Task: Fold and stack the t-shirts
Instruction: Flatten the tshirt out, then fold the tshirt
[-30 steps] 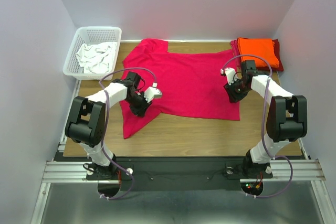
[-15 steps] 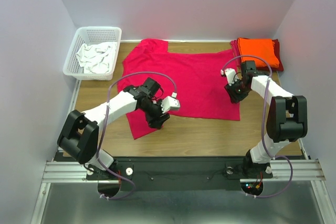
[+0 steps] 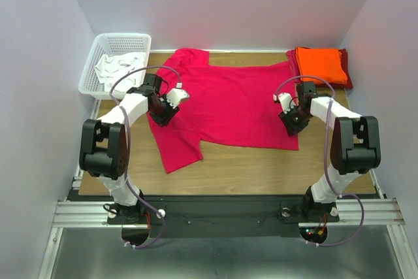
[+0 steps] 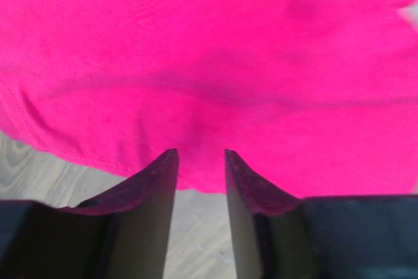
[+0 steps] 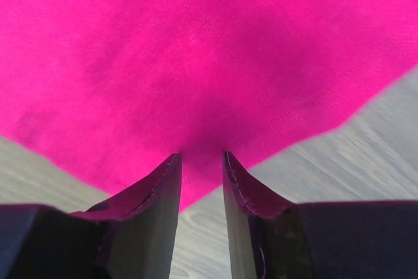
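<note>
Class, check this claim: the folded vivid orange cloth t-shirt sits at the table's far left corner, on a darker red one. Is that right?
No. The folded vivid orange cloth t-shirt sits at the far right corner of the wooden table, not the left, on the darker red cloth t-shirt. The top external view shows this.

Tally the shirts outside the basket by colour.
Pink shirt: 1
Orange shirt: 1
Dark red shirt: 1
Total: 3

1 overhead, 2 close-ups, shared t-shirt (image 3: 241,106)
</note>
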Controlling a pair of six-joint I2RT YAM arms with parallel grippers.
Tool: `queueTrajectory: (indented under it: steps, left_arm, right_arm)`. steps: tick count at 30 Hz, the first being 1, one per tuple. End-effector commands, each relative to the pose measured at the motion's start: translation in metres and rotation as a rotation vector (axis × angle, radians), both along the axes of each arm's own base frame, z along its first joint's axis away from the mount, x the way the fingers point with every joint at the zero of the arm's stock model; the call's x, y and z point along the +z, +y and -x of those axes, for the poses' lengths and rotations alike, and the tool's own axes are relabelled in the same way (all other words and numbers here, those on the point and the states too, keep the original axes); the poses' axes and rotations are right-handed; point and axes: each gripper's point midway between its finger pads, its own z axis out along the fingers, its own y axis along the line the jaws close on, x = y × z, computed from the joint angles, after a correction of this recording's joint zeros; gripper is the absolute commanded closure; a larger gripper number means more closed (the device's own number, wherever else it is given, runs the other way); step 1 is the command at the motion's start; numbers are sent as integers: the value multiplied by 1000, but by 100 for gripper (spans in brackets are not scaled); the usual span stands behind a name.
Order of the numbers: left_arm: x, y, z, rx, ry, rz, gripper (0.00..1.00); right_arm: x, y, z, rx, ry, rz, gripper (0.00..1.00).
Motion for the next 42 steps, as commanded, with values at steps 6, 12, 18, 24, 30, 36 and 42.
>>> queueTrajectory:
  steps: [6, 12, 18, 24, 30, 36, 42]
  left_arm:
    - [-43, 34, -13, 56, -6, -181, 68]
    - [-54, 46, 64, -53, 103, -204, 69]
    - [-34, 41, 129, -177, 183, -154, 73]
    - [16, 23, 95, -155, 86, -76, 58]
    - [16, 18, 25, 7, -16, -44, 56]
    - [-15, 22, 8, 57, 9, -58, 56]
    - [-62, 36, 57, 15, 140, -120, 57]
  right_arm:
    - [-35, -22, 19, 24, 118, 117, 64]
    - [-31, -41, 56, 77, 138, 218, 65]
    - [-2, -33, 101, 195, 194, 170, 65]
    - [46, -8, 55, 162, 75, 39, 65]
    - [36, 9, -7, 27, 49, -58, 65]
    - [0, 3, -18, -17, 93, -32, 65]
    - [-22, -13, 8, 14, 132, 60, 65]
